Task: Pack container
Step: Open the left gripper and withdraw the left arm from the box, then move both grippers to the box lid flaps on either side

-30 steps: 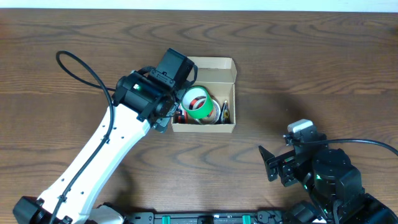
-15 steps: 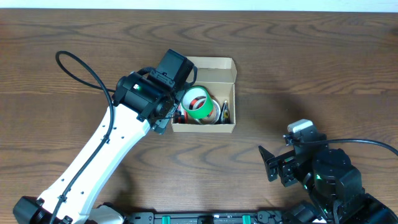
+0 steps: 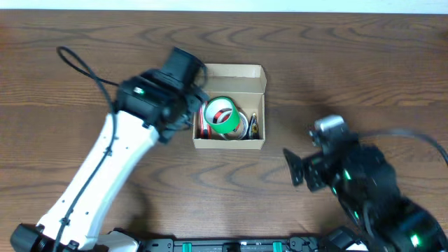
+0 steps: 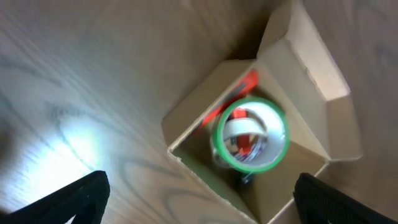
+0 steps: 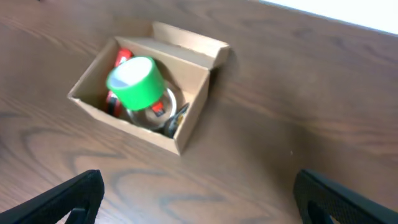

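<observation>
The container [image 3: 234, 71] is a small tan cardboard box at the table's middle, its flap lid folded back on the far side. Inside, a green tape roll [image 3: 222, 114] lies on top of a red roll [image 3: 201, 120] and a pale roll, with a small dark item [image 3: 254, 126] along the right wall. My left gripper [image 4: 205, 208] hangs open above the container's [image 4: 186, 121] left corner, holding nothing. My right gripper [image 3: 297, 170] is open and empty near the front right, apart from the container [image 5: 124, 121], with the green tape roll [image 5: 134, 81] in its view.
The left arm [image 3: 112, 161] slants from the front left up to the box's left side. The right arm [image 3: 371, 189] fills the front right corner. A dark wood table [image 3: 350, 70] lies all around the box.
The left wrist has shifted a little left and back from the box. The right arm has swung forward and left toward the box. Both grippers stay open.
</observation>
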Robot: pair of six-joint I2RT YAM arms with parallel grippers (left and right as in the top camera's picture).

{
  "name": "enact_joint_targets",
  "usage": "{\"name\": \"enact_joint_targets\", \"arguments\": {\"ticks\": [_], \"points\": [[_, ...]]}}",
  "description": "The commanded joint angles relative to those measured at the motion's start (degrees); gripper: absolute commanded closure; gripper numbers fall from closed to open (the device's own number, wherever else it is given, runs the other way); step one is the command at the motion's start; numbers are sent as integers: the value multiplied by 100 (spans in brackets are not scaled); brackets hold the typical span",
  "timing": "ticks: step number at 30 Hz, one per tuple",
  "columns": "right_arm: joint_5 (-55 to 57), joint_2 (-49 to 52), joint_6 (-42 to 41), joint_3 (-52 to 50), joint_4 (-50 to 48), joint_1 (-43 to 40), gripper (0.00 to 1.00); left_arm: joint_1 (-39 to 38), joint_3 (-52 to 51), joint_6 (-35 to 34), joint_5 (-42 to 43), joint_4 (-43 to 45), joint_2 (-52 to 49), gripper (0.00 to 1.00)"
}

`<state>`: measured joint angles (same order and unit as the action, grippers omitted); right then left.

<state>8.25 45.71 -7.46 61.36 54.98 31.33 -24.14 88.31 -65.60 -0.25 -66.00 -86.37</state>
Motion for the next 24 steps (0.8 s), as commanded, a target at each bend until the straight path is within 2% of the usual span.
{"name": "enact_joint_targets", "arguments": {"ticks": [1,6,7,9,11,13,14,15,16,17,18,24], "points": [[-46,772,-87,754,197,-282,1,734,269,1003,682,-13,83,4],[-293,1762,-15,1665,289,-522,1,1926,267,1637,1399,90,-13,4],[-291,1895,-15,1764,223,-522,1,2116,267,1718,1510,151,-57,0],[-291,2127,-4,1880,-17,-522,1,2479,267,1860,1729,313,-195,12],[-240,2302,22,1882,-267,-586,39,2761,267,1961,1954,494,-400,24],[-247,2498,-37,1882,-459,-772,64,2946,267,2055,2184,675,-656,39],[-247,2610,-166,1882,-522,-901,75,3014,267,2076,2297,758,-813,50],[-254,2743,-339,1882,-584,-1080,87,3071,267,2085,2402,828,-999,66],[-258,2830,-476,1882,-601,-1198,96,3099,267,2085,2428,872,-1130,79],[-304,2966,-662,1882,-625,-1381,99,3132,267,2085,2450,918,-1290,93],[-420,3086,-774,1882,-643,-1534,99,3152,267,2085,2487,955,-1436,95],[-1534,4118,-1303,1882,-785,-2282,99,3211,267,2238,3281,1517,-2358,94]]}}
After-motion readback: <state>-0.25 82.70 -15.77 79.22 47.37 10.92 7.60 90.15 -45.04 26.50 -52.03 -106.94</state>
